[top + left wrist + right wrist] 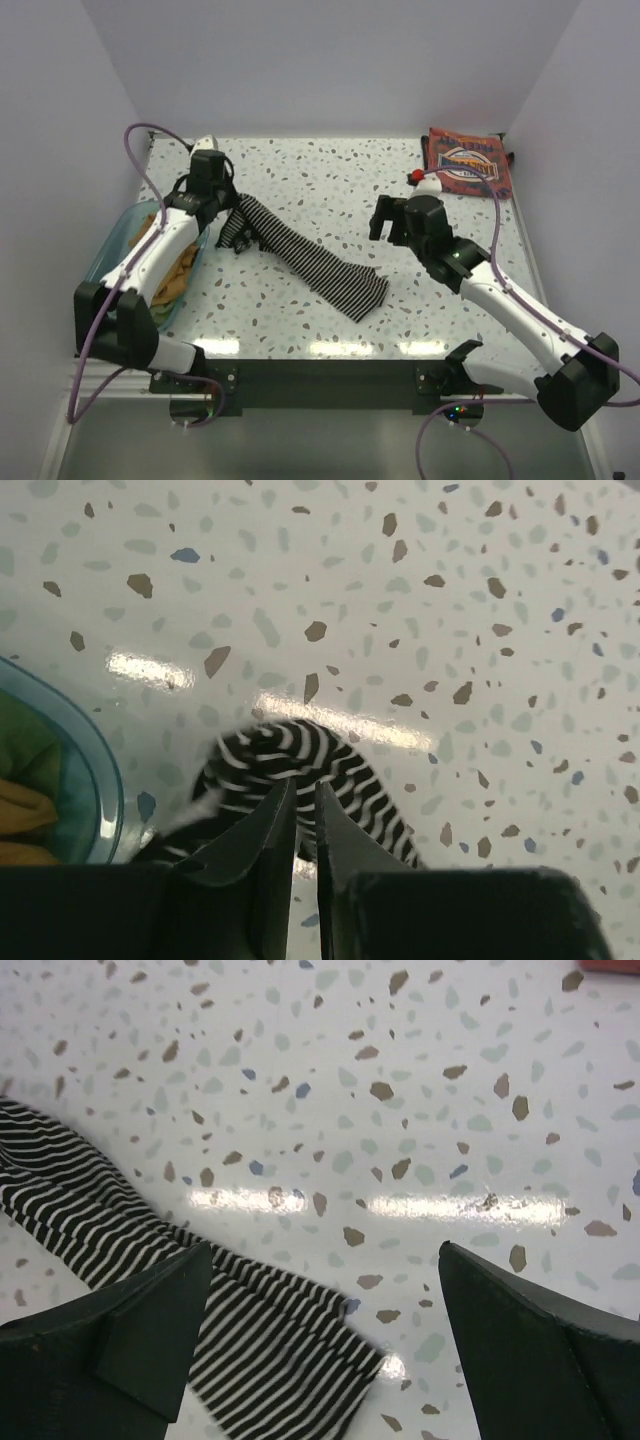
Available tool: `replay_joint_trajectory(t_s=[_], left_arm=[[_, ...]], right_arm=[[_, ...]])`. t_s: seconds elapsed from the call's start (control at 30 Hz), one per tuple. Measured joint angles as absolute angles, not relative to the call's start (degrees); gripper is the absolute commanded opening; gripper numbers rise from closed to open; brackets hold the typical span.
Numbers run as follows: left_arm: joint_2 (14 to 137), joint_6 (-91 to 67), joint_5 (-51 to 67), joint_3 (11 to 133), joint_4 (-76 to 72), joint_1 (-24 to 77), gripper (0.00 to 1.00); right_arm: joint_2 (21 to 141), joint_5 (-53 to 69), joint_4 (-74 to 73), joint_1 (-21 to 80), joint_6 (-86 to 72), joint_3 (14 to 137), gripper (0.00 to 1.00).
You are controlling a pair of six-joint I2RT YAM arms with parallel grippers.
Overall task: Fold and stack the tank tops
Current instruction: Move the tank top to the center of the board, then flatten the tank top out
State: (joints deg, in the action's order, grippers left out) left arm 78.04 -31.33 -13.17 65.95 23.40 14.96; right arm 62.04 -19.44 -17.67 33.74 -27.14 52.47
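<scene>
A teal bin (106, 255) sits at the far left, under the left arm, with mustard tops (184, 270) heaped inside. Just past the bin, the left gripper (305, 790) points down at the speckled table (330, 180). Its two fingers are almost together but opening above the bunched end of the striped top (310, 262). From that end the striped top runs out to the gripper's right and back toward the arm bases as a long narrow band. The band lies on the table, and its other end stops about midway between the two arms. The right gripper (325, 1252) hovers above the table just right of that other end, fingers spread wide and holding nothing. The cloth's end lies by its left finger. Beyond the right gripper, in the far right corner, the red top (468, 160) lies flat as a small rectangle, well apart from the rest.
</scene>
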Motion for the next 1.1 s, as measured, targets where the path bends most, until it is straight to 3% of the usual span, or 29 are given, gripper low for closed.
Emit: replay_joint_trajectory(t_s=[0.17,0.27,0.47,0.6,0.77,0.87,0.93,1.1], left_arm=[[93.67,-31.94,-9.13,73.45,22.48,12.58,0.17],[99.90,-31.88,-6.52,81.45,20.60,12.91,0.24],[102.28,-32.27,-2.31,86.04,17.15,12.93,0.32],[96.27,-33.47,-0.19,76.29,14.79,13.37,0.38],[82.46,-34.96,1.61,61.39,14.52,16.47,0.40],[75.05,-35.88,2.31,55.05,14.17,20.91,0.39],[72.20,-36.62,2.79,52.23,14.02,25.32,0.39],[71.33,-39.94,3.14,46.41,13.37,36.25,0.39]], right_arm=[[66.24,-19.46,-18.48,33.74,-27.20,49.54,0.98],[66.92,-17.52,-18.00,33.74,-27.42,46.76,0.94],[67.85,-8.03,-14.52,34.11,-30.15,37.85,0.72],[67.81,-2.92,-12.88,35.81,-32.60,32.49,0.64],[63.96,-0.30,-12.91,38.26,-34.70,28.56,0.63],[62.78,-0.25,-12.45,39.29,-35.31,28.36,0.55],[63.44,-0.14,-11.75,39.72,-35.62,28.16,0.45],[66.89,0.21,-9.47,40.69,-37.12,26.13,0.41]])
